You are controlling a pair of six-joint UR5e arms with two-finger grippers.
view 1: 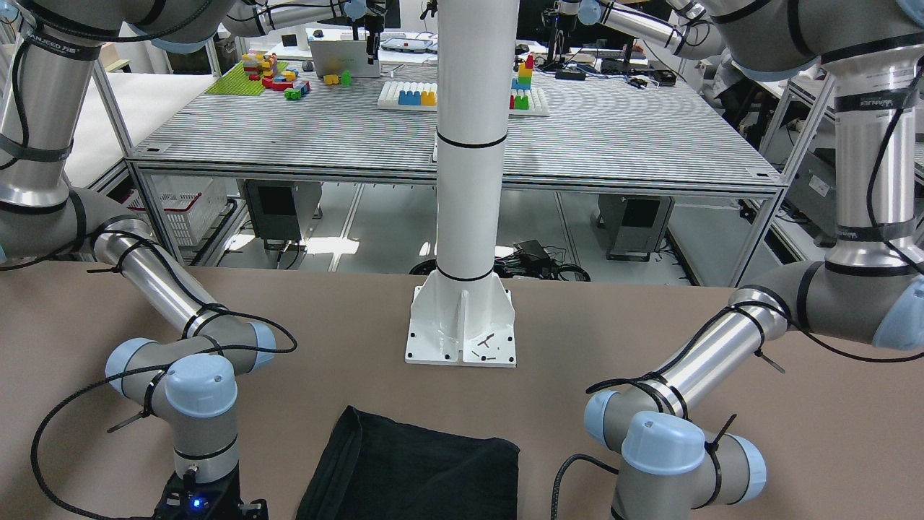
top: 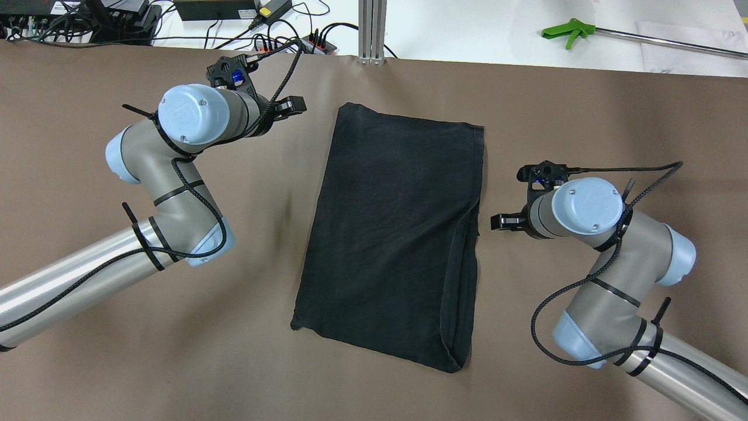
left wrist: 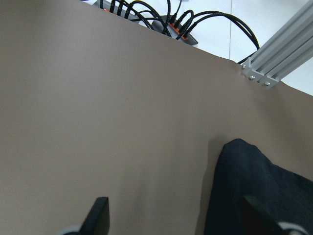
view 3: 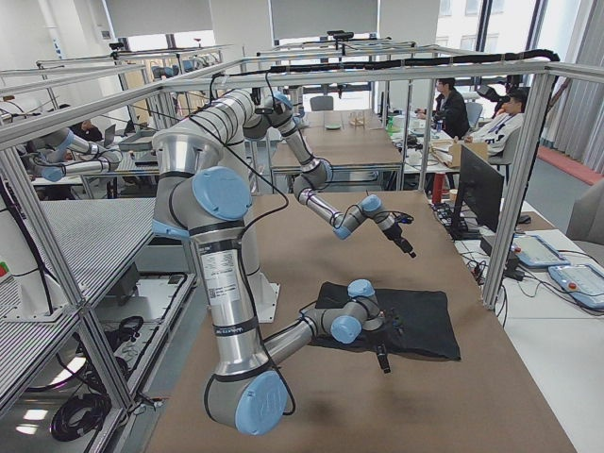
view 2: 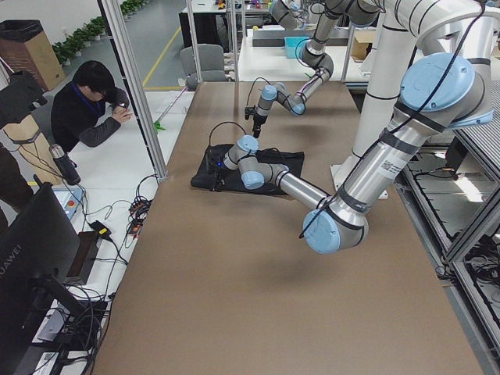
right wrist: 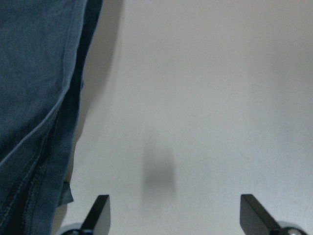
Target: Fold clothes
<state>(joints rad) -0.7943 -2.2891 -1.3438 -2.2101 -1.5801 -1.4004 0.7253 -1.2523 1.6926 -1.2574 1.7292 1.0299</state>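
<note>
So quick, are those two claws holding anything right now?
Left gripper: open, holding nothing.
Right gripper: open, holding nothing, beside the garment.

Finishes recorded | garment (top: 391, 234): black cloth, matt, soft (hems stitched) | table (top: 175, 362): brown covering, matt, smooth | arm links (top: 58, 280): brushed metal, satin | joint caps (top: 190, 114): pale-blue plastic, semi-gloss | post (view 1: 469, 180): white painted metal, glossy
</note>
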